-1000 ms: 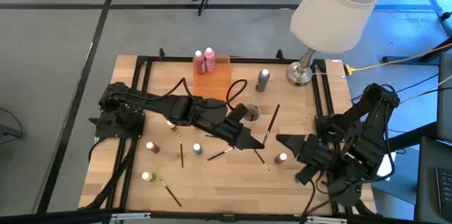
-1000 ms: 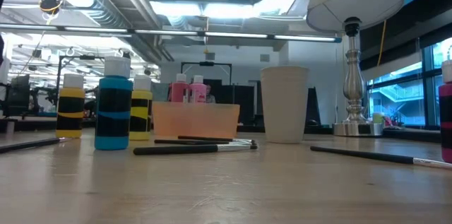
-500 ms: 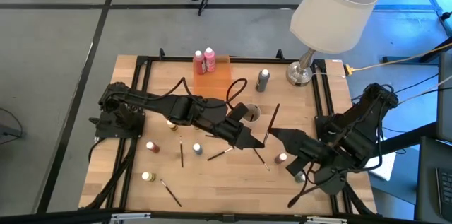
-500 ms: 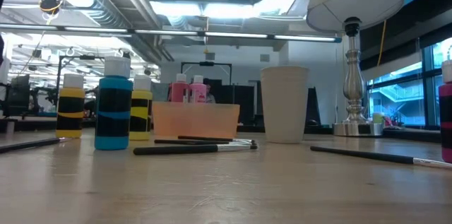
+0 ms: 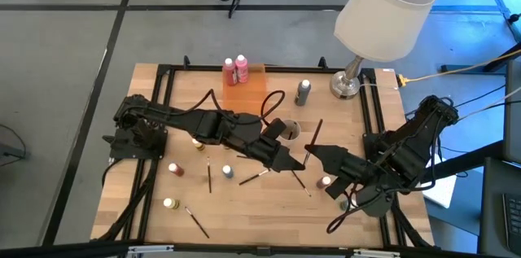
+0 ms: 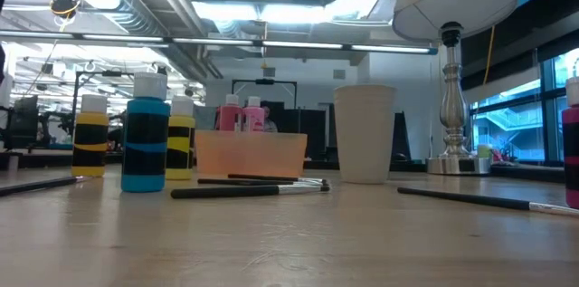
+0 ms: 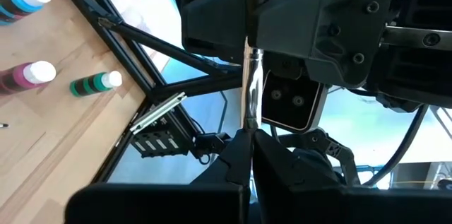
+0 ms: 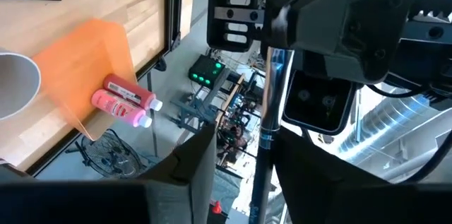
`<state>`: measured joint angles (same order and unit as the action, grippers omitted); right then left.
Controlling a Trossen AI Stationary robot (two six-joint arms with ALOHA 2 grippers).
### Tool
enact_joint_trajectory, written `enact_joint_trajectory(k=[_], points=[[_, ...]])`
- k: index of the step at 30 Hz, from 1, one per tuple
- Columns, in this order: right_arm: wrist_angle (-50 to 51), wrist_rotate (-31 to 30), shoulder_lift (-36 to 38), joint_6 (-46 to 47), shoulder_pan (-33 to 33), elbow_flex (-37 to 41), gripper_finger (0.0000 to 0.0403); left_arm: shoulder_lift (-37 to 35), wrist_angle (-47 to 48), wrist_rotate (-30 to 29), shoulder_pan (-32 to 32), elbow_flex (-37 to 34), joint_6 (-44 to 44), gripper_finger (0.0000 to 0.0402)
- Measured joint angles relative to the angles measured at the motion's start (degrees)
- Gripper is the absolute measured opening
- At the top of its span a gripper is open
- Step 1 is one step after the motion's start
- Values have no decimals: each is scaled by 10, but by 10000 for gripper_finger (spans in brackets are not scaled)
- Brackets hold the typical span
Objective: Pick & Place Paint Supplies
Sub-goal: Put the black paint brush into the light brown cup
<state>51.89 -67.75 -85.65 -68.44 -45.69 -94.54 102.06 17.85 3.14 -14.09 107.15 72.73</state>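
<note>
Paintbrush, thin and dark-handled [image 5: 313, 142], stands upright above mid-surface, clamped in the closed left end effector [image 5: 303, 163], with the right end effector [image 5: 313, 154] part-open around its shaft; premature left release before right closure risks dropping it.

High view looks steeply down at a slant; low view sits at tabletop level; both share the orange tray [image 5: 245, 89].
</note>
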Motion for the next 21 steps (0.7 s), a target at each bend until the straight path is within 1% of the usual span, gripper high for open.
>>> enact_joint_trajectory(k=[8, 11, 15, 21], points=[[1, 0, 0, 0, 0, 0, 60, 0, 2, -5, 0, 0, 0, 2], [-1, 0, 0, 2, 0, 0, 40, 0, 6, -7, 0, -1, -3, 2], [0, 0, 0, 17, 1, 0, 28, 0, 7, -12, 0, -1, -13, 2], [2, -1, 1, 31, 1, 0, 27, 0, 2, -17, 3, -1, -39, 4]])
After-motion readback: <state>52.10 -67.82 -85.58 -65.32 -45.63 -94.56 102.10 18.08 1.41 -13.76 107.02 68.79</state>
